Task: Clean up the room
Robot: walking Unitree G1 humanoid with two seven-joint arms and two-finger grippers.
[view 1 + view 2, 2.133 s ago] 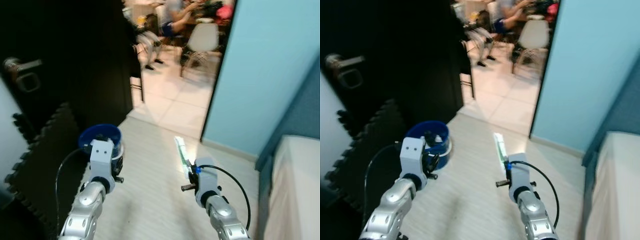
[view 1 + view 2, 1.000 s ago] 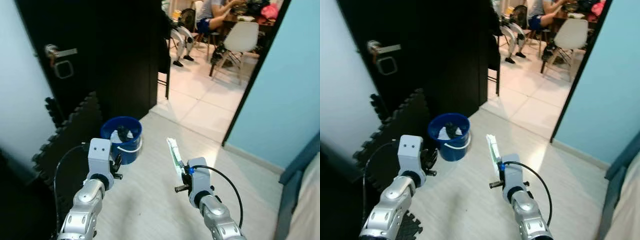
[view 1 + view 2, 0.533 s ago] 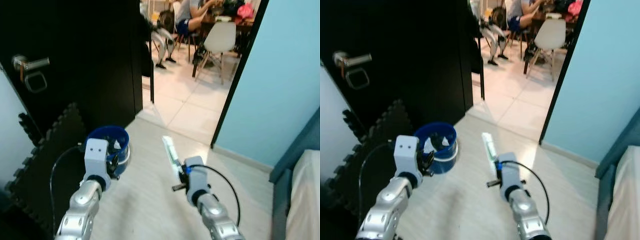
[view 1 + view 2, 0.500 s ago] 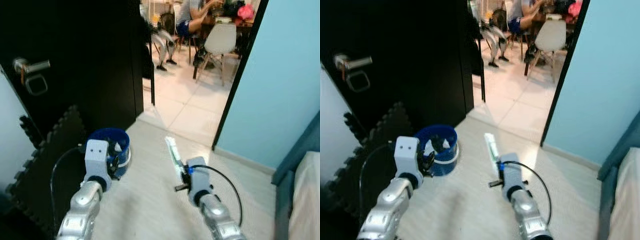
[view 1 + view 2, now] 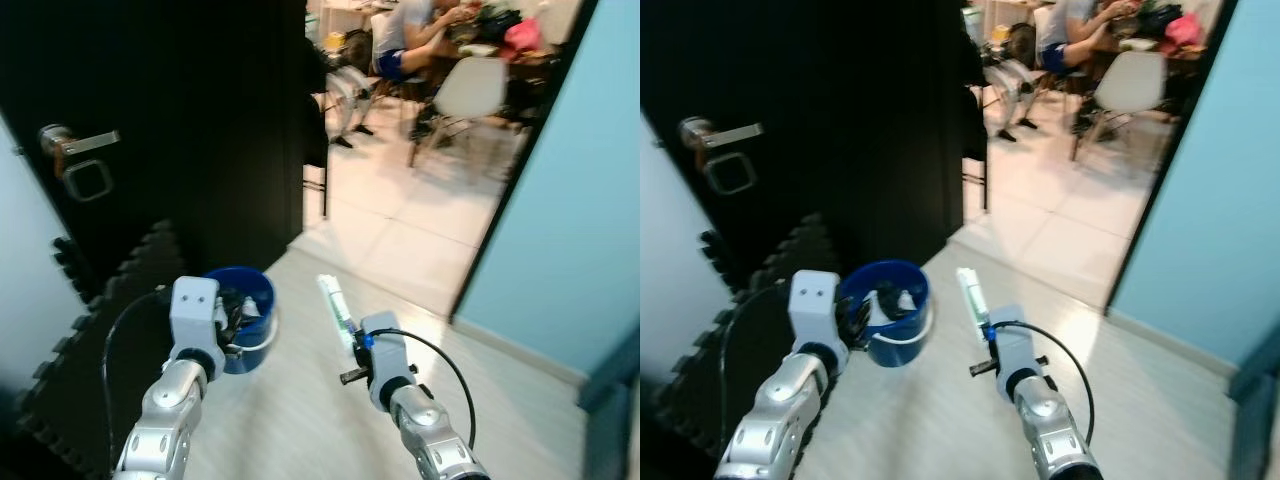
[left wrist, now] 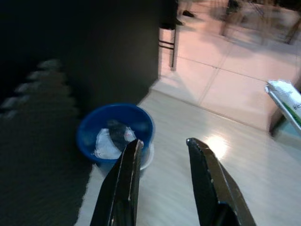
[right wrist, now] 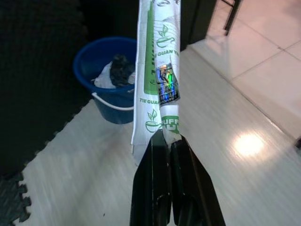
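The right gripper [image 7: 168, 141] is pinching the lower end of a white-and-green packet [image 7: 157, 70] between fingers pressed together on it, holding the packet upright above the pale wood floor [image 5: 290, 420]. The left gripper [image 6: 162, 146] is hovering with its fingers spread and holding nothing, pointing toward a blue bucket [image 5: 243, 312] that is standing on the floor just beside a black foam mat [image 5: 110, 330] leaning against the dark door [image 5: 180, 130]. The bucket is holding white crumpled material and a dark item; the wrist views are showing this content more plainly than the head views. Beyond the open doorway, a person [image 5: 405, 35] is sitting by a white chair [image 5: 470, 85] on a tiled floor [image 5: 400, 215]. A light blue wall [image 5: 570, 220] is bordering the doorway on the right.
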